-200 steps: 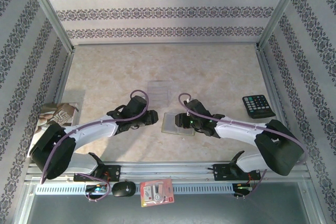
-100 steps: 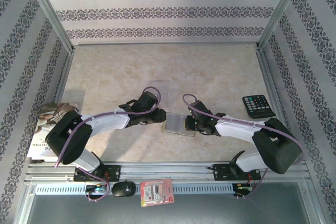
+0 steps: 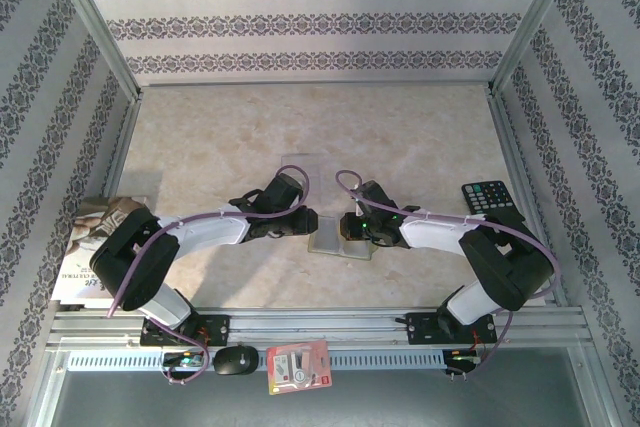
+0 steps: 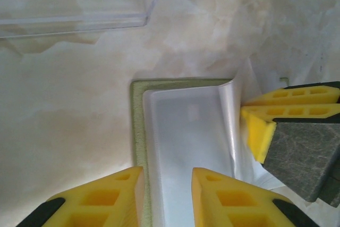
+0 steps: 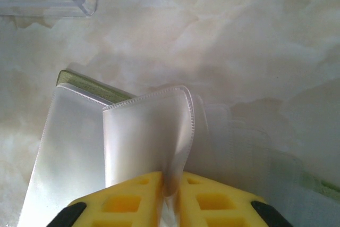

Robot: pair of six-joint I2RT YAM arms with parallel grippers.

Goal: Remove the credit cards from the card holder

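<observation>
**Right side pinching a pocket leaf, left side parted**

From above first: spot the card holder (image 3: 330, 239) lying open on the marbled bench (image 3: 400, 137), near the front edge, flanked by the left end effector (image 3: 303, 224) and the right end effector (image 3: 349, 231), both low over it. Well off to the right, note the black calculator (image 3: 490, 199); far left, a book (image 3: 85, 222) half under the arm.

Over to the left wrist: see the left end effector (image 4: 167, 198) with yellow fingers (image 4: 101, 200) parted, straddling the holder's olive left border and the pale pocket, clamping nothing. Beyond, note a clear plastic piece (image 4: 74, 3) flat on the bench. At right, catch the right end effector (image 4: 248, 111) nipping the raised sleeve edge.

And the right wrist: nearly closed (image 5: 170, 190), pinching a milky pocket leaf (image 5: 143, 142) and holding it curled up off the open holder, with the olive edge behind. No telling about credit cards inside those misty pockets
</observation>
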